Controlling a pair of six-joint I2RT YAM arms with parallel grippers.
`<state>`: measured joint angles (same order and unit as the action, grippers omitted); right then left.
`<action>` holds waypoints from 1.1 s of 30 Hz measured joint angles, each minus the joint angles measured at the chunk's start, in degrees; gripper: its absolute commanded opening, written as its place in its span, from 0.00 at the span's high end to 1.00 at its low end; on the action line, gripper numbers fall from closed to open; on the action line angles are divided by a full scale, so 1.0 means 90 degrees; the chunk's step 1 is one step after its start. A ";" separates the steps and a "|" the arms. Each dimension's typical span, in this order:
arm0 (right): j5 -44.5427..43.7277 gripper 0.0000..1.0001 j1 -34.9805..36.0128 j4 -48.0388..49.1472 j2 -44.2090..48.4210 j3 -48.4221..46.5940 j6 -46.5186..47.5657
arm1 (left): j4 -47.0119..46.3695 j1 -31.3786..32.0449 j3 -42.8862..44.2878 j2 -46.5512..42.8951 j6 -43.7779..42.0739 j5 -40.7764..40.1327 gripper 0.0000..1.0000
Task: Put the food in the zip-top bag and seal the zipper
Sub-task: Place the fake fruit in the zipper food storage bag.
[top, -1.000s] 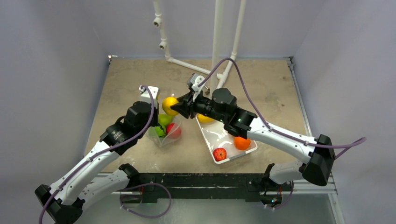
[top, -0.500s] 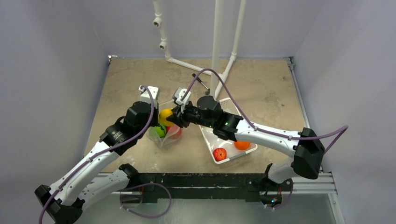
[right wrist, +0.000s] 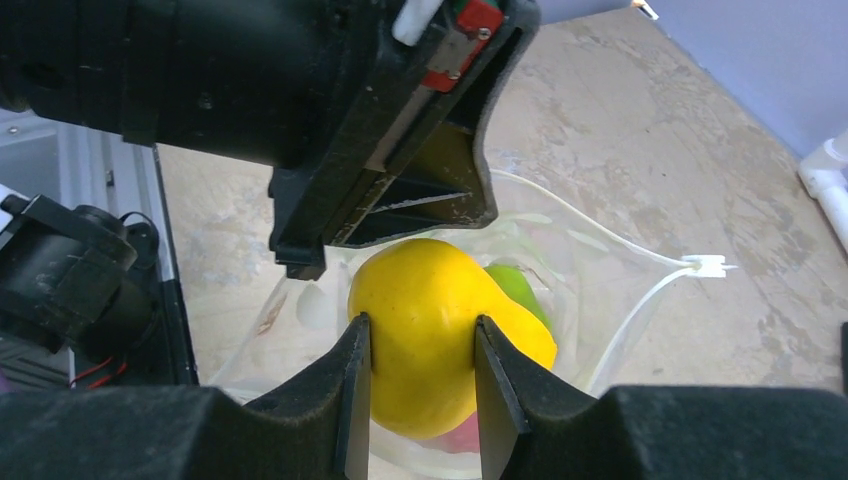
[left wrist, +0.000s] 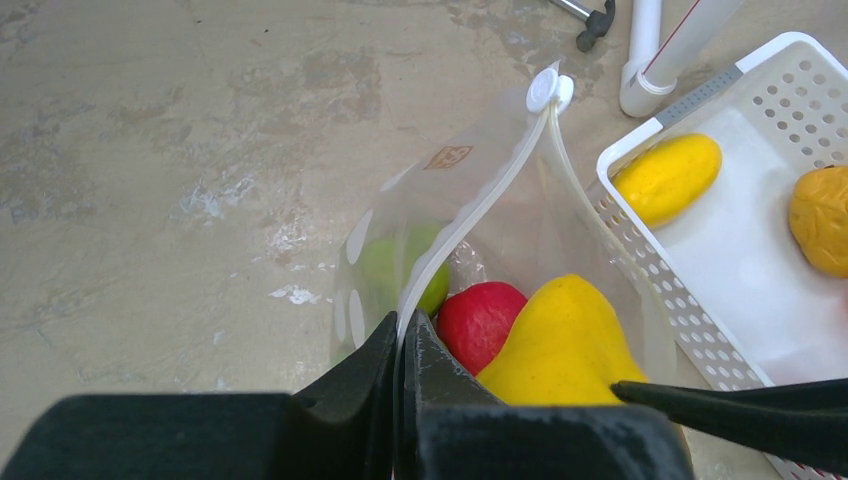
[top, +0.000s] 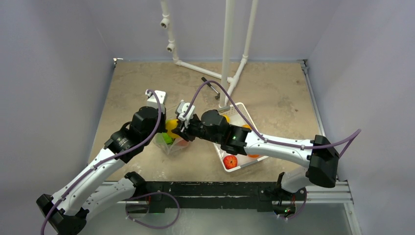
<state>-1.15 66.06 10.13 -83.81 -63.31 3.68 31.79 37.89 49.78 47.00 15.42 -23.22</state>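
Note:
The clear zip-top bag [left wrist: 560, 225] stands open on the table, also in the top view [top: 171, 144]. My left gripper [left wrist: 402, 335] is shut on its whitish zipper strip [left wrist: 480, 195] and holds the near lip up. Inside lie a green piece [left wrist: 395, 270] and a red apple [left wrist: 480, 320]. My right gripper [right wrist: 420, 375] is shut on a yellow lemon-like fruit [right wrist: 430, 320], held in the bag's mouth above the red and green [right wrist: 515, 290] fruits. In the top view the yellow fruit [top: 172, 126] sits between both grippers.
A white perforated tray [left wrist: 800, 60] lies right of the bag, holding a yellow banana-like piece [left wrist: 665, 175] and an orange [left wrist: 822, 220]. In the top view it [top: 242, 115] also holds a red apple [top: 230, 161]. White pipes [top: 227, 49] and a small tool [top: 210, 87] stand behind.
My right gripper has carried the yellow fruit down, from just above the bag into the bag's mouth. The left gripper has held still on the zipper.

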 measured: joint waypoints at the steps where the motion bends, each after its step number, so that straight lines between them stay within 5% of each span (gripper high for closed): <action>1: -0.0112 0.86 0.0000 0.0000 -0.0002 0.0000 -0.0005 | 0.0000 0.0000 0.0000 0.0000 0.0000 0.0000 1.00; 13: -0.0976 0.34 -0.0002 0.0002 -0.0328 -0.0061 -0.0325 | -0.0002 0.0000 0.0000 -0.0034 0.0000 -0.0002 1.00; 24: -0.1574 0.27 -0.0002 0.0000 -0.0342 -0.0155 -0.0823 | 0.0000 0.0000 0.0000 -0.0061 0.0000 -0.0002 1.00; 33: -0.2584 0.19 -0.0002 -0.0102 0.0804 -0.0155 -0.1559 | 0.0000 0.0000 0.0000 -0.0085 0.0000 -0.0002 1.00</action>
<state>-24.40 66.04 9.21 -76.58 -64.71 -10.35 31.79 37.89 49.78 46.24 15.42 -23.24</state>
